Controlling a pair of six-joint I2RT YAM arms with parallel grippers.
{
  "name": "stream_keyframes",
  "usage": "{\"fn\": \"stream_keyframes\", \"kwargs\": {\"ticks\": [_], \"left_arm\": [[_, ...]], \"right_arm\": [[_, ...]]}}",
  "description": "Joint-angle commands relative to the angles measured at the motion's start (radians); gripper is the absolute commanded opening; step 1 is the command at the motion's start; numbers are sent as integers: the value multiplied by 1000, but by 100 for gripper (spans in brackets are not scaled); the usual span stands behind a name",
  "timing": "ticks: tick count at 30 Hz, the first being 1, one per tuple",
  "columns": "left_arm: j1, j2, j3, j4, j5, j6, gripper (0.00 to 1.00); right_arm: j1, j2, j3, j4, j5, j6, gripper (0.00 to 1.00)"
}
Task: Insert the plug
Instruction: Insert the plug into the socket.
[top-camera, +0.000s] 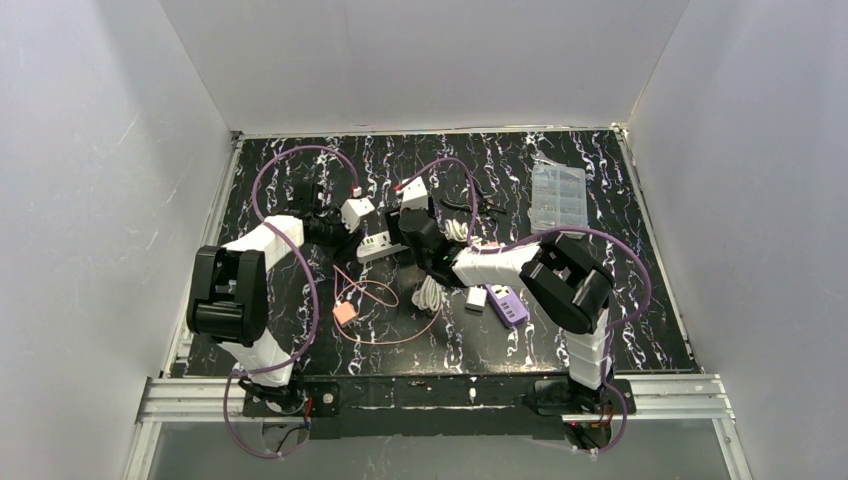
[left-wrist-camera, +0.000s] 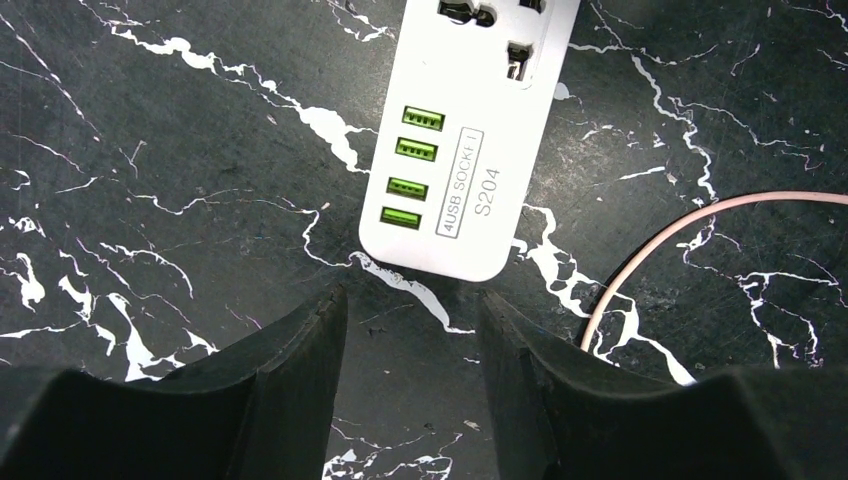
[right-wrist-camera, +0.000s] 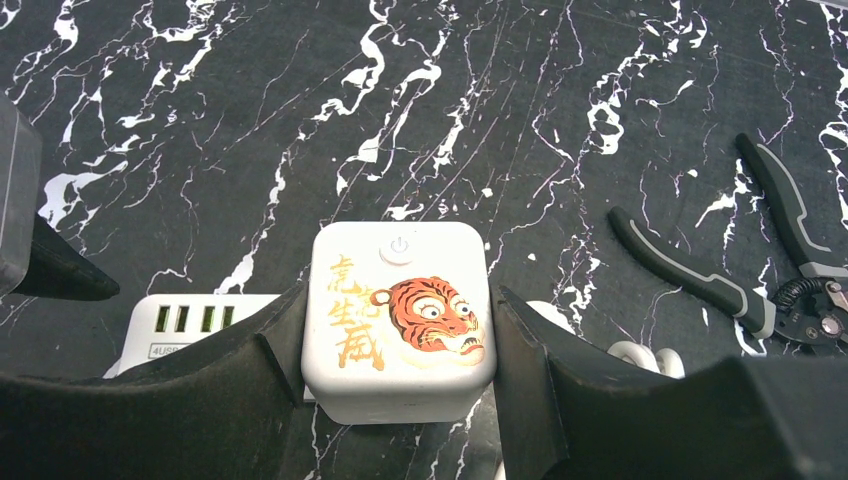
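The right fingers (right-wrist-camera: 560, 400) pinch the tiger-printed cube adapter (right-wrist-camera: 398, 320) over mid-desk (right-wrist-camera: 250, 120), while the 4-USB power strip (left-wrist-camera: 470, 150) lies just left and near of it, its long axis running away from the spread, empty left fingers (left-wrist-camera: 290, 370), which sit closer.
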Motion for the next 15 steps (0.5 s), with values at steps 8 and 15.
{"fn": "stream_keyframes", "kwargs": {"ticks": [8,15], "left_arm": [[-5,4,37,-26,4,12,48],[-6,7,46,-27,1,9,48]], "right_arm": [[16,21,-25,69,27,9,1],[19,17,-43,87,43,-19,1]]}}
